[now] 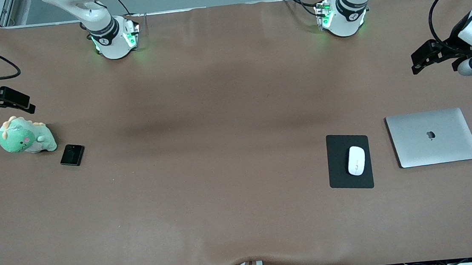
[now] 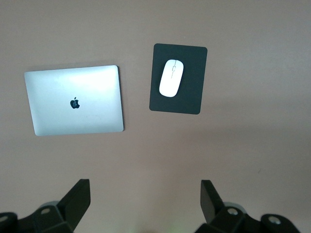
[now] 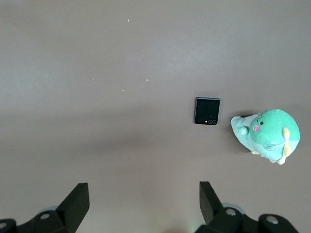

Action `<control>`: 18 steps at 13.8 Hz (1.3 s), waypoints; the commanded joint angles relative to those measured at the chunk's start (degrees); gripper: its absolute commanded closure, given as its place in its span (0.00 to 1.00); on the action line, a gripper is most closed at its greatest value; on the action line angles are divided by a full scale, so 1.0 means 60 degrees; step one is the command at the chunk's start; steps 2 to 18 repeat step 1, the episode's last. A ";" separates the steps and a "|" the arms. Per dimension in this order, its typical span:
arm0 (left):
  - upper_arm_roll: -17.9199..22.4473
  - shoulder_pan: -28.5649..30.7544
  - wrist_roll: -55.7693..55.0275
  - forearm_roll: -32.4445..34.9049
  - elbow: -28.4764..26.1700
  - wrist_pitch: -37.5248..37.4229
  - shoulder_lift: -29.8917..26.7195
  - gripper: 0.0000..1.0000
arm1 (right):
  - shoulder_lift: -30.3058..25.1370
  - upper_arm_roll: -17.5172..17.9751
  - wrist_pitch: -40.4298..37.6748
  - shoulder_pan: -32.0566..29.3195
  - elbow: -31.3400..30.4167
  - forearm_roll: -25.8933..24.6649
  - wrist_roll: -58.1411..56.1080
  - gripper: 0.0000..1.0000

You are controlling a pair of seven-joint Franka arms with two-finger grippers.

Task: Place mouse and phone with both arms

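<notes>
Both tools hang wide apart and empty, nothing clamped. The left tool [image 1: 419,58] is up off the surface, the mouse [image 1: 356,160] below it, resting on its black pad [image 1: 342,178] beside the laptop [image 1: 433,137]. The right tool [image 1: 20,103] hovers near the phone [image 1: 72,155] (beside a plush dinosaur [image 1: 25,136]). Judging by this, both placements could be done or not begun.

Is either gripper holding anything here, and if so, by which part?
Nothing is held. The left gripper and right gripper are open and empty; the mouse lies on its pad, the phone on the table.

White mouse [image 1: 356,160], black phone [image 1: 72,155]
</notes>
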 commanded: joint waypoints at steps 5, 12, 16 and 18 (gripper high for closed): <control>-0.0011 0.0008 0.0058 -0.0086 0.0225 -0.0022 0.0109 0.00 | -0.0139 0.0101 -0.0052 -0.0138 -0.0106 -0.0004 0.0143 0.00; -0.0011 0.0008 0.0058 -0.0086 0.0225 -0.0022 0.0109 0.00 | -0.0139 0.0101 -0.0052 -0.0138 -0.0106 -0.0004 0.0143 0.00; -0.0011 0.0008 0.0058 -0.0086 0.0225 -0.0022 0.0109 0.00 | -0.0139 0.0101 -0.0052 -0.0138 -0.0106 -0.0004 0.0143 0.00; -0.0011 0.0008 0.0058 -0.0086 0.0225 -0.0022 0.0109 0.00 | -0.0139 0.0101 -0.0052 -0.0138 -0.0106 -0.0004 0.0143 0.00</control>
